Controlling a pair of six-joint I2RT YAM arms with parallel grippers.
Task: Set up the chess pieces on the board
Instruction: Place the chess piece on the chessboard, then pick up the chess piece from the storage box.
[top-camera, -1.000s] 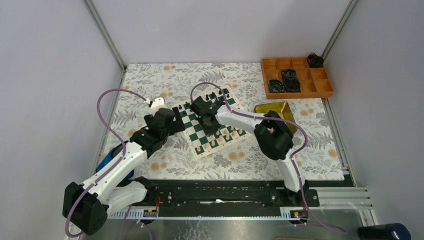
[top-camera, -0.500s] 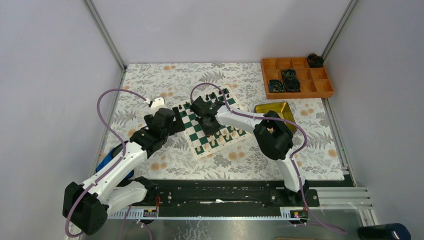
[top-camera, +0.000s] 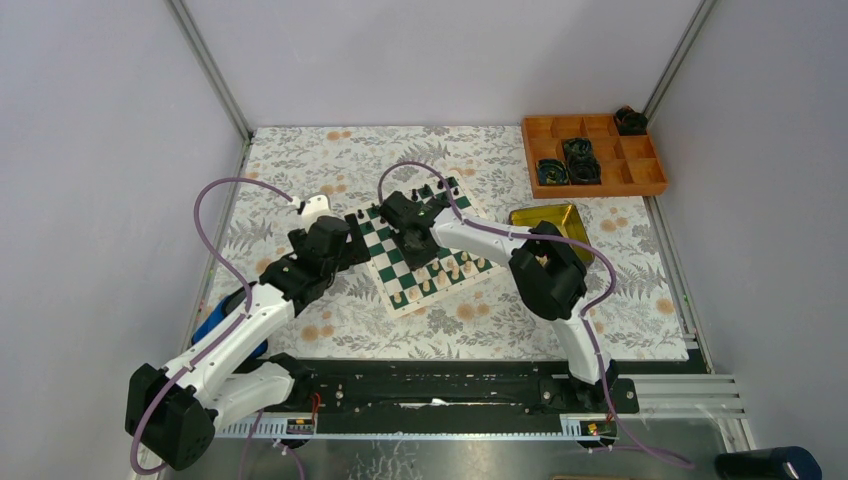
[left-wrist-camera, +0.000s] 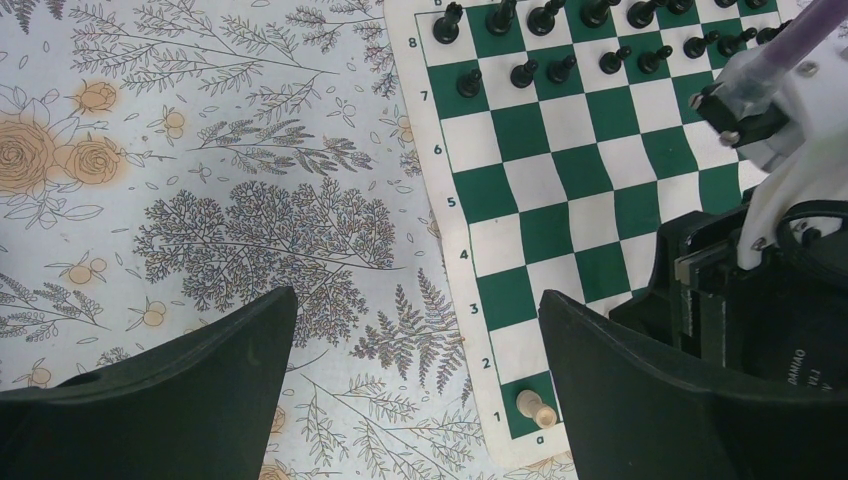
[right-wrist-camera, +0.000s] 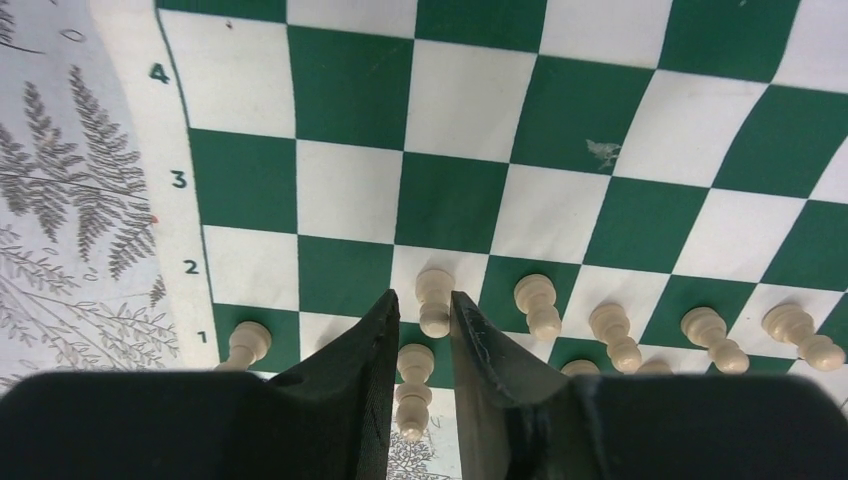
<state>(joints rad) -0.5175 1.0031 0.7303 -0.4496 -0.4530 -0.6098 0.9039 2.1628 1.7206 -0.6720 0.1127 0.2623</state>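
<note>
board (right-wrist-camera: 470, 90): lying flat on the flowered cloth (left-wrist-camera: 200, 200) between the two arms, showing row numbers along its pale border.
black pieces (left-wrist-camera: 522, 72): standing in two rows at the far end, looking complete wherever not hidden behind the right arm.
white pieces (right-wrist-camera: 612, 338): lining up at the near end, with a rook (right-wrist-camera: 245, 345) sitting on the corner square.
right gripper (right-wrist-camera: 421, 295): hanging low over the white end, jaws parted a little, flanking an upright white pawn (right-wrist-camera: 433, 312) on the second row without seeming to pinch it.
left gripper (left-wrist-camera: 415, 300): hovering over the cloth and the board's left edge, jaws spread wide, grasping nothing.
done so far: judging it well past halfway, with the black side and much of the white side in place.
remaining: seeing two bare second-row squares beside the flanked pawn, so probably needing at least two more pawns; not being able to tell about the back row under the gripper.
</note>
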